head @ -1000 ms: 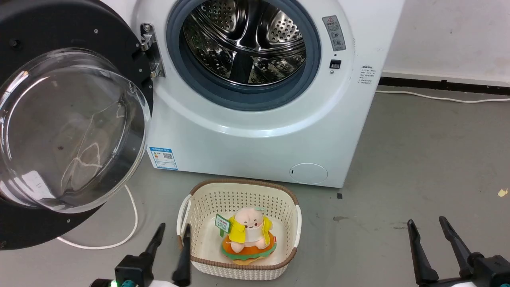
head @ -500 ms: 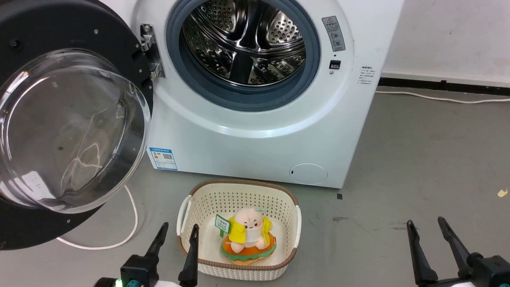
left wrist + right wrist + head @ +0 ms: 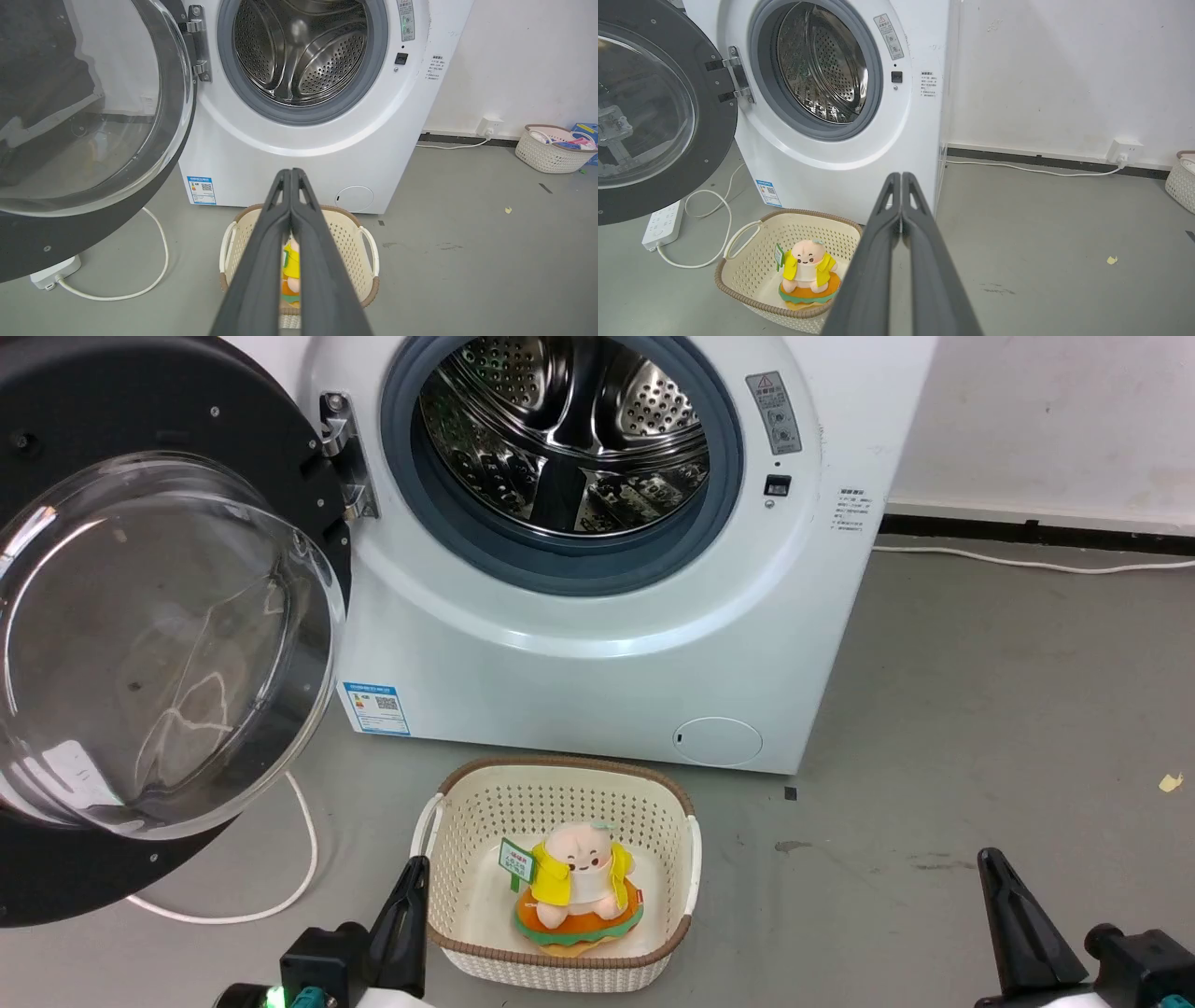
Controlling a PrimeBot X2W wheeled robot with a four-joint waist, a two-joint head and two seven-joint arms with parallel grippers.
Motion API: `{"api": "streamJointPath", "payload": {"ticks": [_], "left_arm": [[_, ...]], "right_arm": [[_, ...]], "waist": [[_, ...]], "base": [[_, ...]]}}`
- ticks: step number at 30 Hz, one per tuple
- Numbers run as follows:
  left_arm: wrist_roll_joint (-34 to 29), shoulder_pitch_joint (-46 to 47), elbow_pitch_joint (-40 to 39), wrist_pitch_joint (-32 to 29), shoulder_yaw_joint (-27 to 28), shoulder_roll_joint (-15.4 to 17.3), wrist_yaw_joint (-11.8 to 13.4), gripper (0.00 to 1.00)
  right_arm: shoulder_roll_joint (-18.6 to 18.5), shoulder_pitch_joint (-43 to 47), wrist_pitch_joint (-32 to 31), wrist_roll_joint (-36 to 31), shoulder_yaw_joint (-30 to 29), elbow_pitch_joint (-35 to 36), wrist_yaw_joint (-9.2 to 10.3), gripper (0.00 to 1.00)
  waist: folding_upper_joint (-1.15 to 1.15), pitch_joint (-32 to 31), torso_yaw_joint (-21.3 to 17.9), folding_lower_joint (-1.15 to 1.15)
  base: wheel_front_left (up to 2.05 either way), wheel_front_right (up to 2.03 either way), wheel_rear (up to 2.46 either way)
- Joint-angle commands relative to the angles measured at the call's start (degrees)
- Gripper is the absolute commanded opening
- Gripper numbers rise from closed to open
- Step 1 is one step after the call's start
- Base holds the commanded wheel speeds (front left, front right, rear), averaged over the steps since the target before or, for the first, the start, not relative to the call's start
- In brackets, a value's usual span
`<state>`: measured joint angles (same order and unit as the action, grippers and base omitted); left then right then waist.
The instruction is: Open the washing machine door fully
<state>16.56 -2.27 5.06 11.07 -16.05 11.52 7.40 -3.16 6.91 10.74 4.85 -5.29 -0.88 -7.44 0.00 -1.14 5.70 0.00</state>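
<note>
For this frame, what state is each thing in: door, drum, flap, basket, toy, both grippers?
washing machine door: open, swung wide on its hinge.
drum: nothing seen inside.
flap: closed.
basket: upright on the floor, holding a toy.
toy: sitting upright in the basket.
left gripper: shut, holding nothing.
right gripper: shut, holding nothing.

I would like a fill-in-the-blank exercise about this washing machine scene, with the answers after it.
The large round glossy black washing machine door stands ___.
The cream perforated plastic basket holds a plush toy in a ___ jacket.
The shut left gripper and right gripper hold ___.
Answers: open, yellow, nothing.
</note>
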Motion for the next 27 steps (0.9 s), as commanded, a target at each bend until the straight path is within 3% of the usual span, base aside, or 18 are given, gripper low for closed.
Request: {"api": "streamJointPath", "payload": {"ticks": [1,27], "left_arm": [[-0.63,0.24,-0.37,-0.18,0.33,-0.33,-0.28,0.00],[-4.32,0.71,-1.45,-2.70,3.97,-2.26,-1.93,0.00]], "right_arm": [[0.03,-0.60,-0.28,-0.31,0.10,0.09,0.00,0.00],[0.09,-2.06,-2.71,-1.37,1.31,0.28,-0.01,0.00]], "waist": [[0.00,0.01,-0.05,0.00],[0.00,0.27,-1.36,0.00]], "base": [[0.00,0.00,0.00],[0.00,0.00,0.00]]}}
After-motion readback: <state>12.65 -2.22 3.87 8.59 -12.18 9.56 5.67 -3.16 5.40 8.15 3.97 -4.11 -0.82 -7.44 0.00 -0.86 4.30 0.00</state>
